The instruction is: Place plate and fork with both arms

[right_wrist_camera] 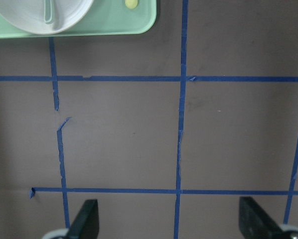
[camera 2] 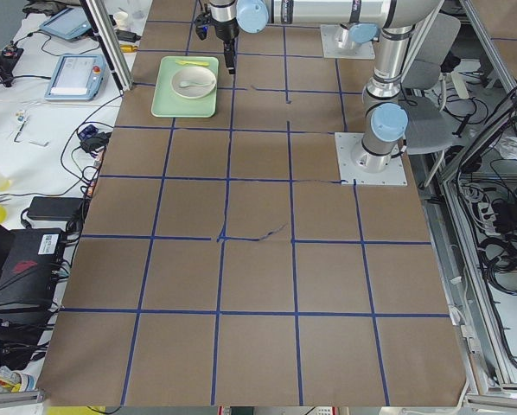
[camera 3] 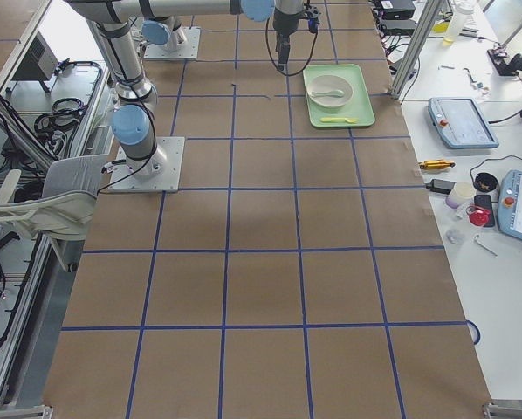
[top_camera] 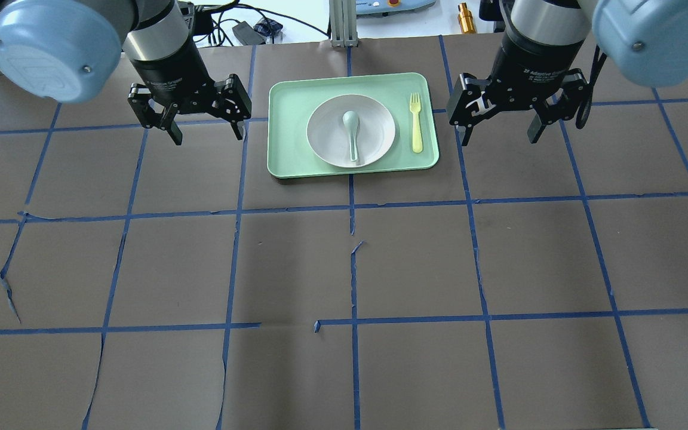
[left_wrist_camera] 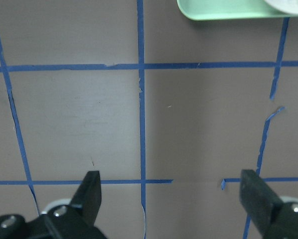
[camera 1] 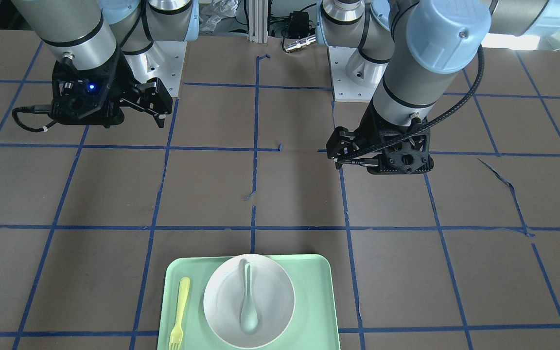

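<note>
The off-white plate sits in the middle of the mint-green tray at the table's far edge. The pale-yellow fork lies on the tray to the plate's right, tines pointing away from the robot. Plate and fork also show in the front-facing view. My left gripper hangs open and empty over the table left of the tray. My right gripper hangs open and empty right of the tray. The left wrist view shows the tray's corner. The right wrist view shows the plate's edge and the fork's handle end.
A pale grey-green spoon lies in the plate. The table is brown paper with a blue tape grid. Beyond the far edge stand an aluminium post, cables and a brass cylinder.
</note>
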`<action>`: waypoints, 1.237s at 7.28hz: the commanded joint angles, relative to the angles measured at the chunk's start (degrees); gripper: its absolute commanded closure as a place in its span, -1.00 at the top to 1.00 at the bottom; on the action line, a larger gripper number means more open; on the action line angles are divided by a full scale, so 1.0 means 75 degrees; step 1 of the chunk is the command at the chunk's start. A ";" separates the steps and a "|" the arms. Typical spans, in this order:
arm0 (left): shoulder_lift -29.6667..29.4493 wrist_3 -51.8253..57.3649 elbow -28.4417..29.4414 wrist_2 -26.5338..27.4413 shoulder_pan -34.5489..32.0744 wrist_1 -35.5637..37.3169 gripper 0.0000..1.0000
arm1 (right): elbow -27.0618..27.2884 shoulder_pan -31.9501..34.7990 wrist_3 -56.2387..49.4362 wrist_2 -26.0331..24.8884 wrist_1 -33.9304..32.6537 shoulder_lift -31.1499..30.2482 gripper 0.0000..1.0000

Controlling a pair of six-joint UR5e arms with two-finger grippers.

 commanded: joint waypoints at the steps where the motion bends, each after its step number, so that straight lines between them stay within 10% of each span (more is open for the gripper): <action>1: -0.0079 0.0628 0.0002 0.0070 -0.0079 0.0158 1.00 | -0.0028 0.0435 0.0542 -0.0052 0.0136 0.0036 1.00; 9: 0.0777 0.0606 -0.0115 0.0281 0.0097 -0.1213 1.00 | -0.0086 0.0414 0.0284 -0.0053 -0.0567 0.0365 1.00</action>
